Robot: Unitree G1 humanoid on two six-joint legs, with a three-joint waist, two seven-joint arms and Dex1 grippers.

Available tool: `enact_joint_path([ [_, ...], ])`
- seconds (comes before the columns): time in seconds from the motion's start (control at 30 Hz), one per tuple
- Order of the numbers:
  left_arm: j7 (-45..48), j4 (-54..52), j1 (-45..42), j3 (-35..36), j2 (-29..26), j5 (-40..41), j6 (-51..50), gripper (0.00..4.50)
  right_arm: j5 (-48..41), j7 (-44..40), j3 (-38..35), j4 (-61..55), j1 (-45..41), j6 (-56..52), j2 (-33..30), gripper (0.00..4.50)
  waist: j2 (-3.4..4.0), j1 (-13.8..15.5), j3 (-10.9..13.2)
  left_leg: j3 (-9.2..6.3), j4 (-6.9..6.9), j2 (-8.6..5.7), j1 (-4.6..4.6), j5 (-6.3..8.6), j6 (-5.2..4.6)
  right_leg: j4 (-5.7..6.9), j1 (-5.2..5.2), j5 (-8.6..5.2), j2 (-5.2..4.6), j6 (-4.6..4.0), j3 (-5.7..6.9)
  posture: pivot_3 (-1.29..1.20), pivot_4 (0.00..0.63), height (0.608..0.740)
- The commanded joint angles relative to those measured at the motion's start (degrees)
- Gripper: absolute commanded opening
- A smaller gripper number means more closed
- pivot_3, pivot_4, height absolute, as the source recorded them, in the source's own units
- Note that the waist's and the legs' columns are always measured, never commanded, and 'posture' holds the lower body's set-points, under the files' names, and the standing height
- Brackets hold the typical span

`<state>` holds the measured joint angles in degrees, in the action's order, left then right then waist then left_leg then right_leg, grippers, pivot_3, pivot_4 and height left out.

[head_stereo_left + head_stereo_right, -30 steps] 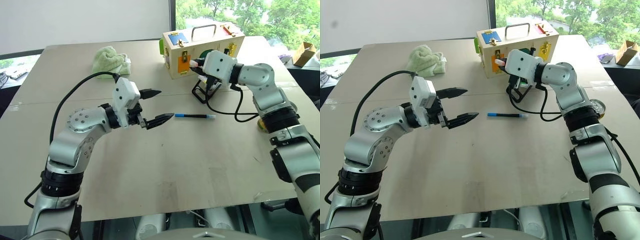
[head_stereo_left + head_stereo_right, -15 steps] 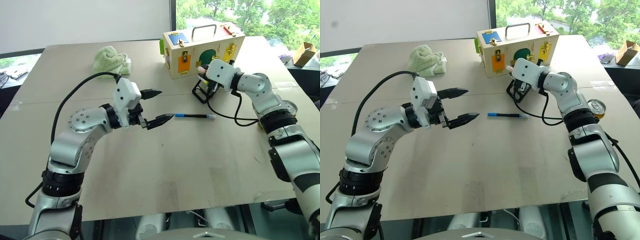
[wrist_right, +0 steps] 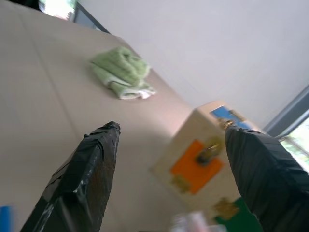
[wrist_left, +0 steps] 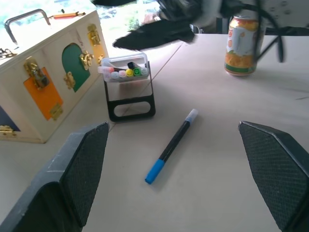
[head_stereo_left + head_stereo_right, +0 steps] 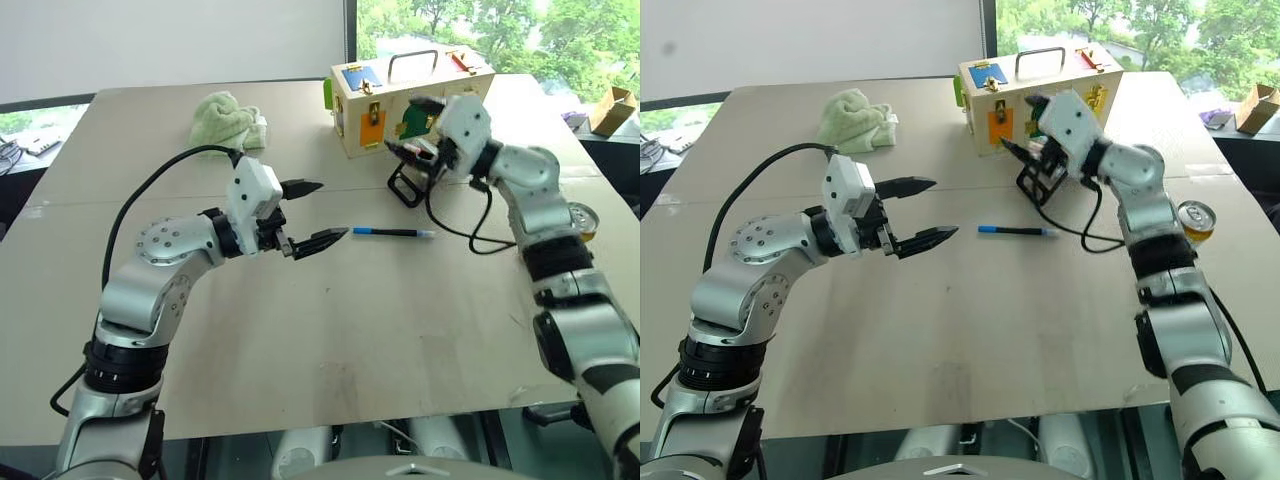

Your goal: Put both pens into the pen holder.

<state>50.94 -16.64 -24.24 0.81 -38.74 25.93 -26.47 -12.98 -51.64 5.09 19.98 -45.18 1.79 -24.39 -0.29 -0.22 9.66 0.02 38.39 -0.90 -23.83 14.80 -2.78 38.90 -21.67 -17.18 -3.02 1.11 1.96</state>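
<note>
A pen with a blue cap and a pale tip lies flat on the table, just right of my left gripper. That gripper hovers open and empty, pointing at the pen's capped end. The pen holder, a small black frame with clear sides, stands tilted beside the wooden box and holds several coloured markers and a dark stick. My right gripper hangs open just above and left of the pen holder, with nothing between its fingers.
A wooden latch box with a handle stands right behind the holder. A green cloth lies at the back left. An orange drink can stands by my right forearm, and a black cable loops on the table near the pen's tip.
My right gripper has gone from shut to open, rolled at the wrist, and drawn back a little from the holder. The left arm and the pen on the table have not moved.
</note>
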Motion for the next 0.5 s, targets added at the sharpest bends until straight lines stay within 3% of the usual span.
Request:
enact_joint_path([
  [0.03,2.7,4.1,-2.3,-3.3,-0.1,-3.9,5.0,4.50,-11.3,-3.8,-4.0,-16.9,7.1,-15.0,-4.5,3.70,0.02,0.4,0.0,0.00,-0.01,0.00,-0.01,0.00,0.00,0.01,-0.01,0.00,0.00,0.00,0.00,0.00,0.150,0.740],
  [0.17,7.0,18.4,-8.3,-6.0,3.3,-6.7,11.8,4.50,-17.5,-3.0,-5.9,-30.5,18.4,-27.4,-10.2,3.70,0.03,1.1,0.0,-0.04,0.02,0.00,0.00,0.00,-0.01,0.03,0.00,0.00,0.02,0.00,0.07,0.00,0.150,0.740],
  [0.27,10.4,30.5,-12.8,-8.2,6.0,-10.0,19.2,4.50,-16.0,-1.0,-7.2,-32.9,23.4,-28.7,-12.6,3.70,0.02,0.6,0.0,-0.01,0.06,-0.01,0.03,0.01,-0.03,0.10,0.02,0.00,0.03,0.00,0.03,0.00,0.150,0.740],
  [0.37,16.3,45.1,-19.3,-6.2,12.1,-6.5,22.5,4.50,-18.4,1.4,-10.4,-35.9,27.6,-30.7,-12.2,3.70,-0.04,1.2,0.0,-0.01,0.10,-0.03,0.03,0.01,-0.04,0.12,0.02,0.00,0.05,0.00,0.07,0.00,0.150,0.740],
  [0.5,22.2,64.6,-27.1,-8.8,15.4,-12.6,33.6,4.50,-20.5,4.3,-12.5,-41.6,31.6,-33.3,-12.4,3.70,-0.09,1.0,0.1,-0.05,0.16,-0.04,-0.10,0.01,-0.04,0.07,-0.01,0.00,0.08,0.01,0.15,0.00,0.150,0.740],
])
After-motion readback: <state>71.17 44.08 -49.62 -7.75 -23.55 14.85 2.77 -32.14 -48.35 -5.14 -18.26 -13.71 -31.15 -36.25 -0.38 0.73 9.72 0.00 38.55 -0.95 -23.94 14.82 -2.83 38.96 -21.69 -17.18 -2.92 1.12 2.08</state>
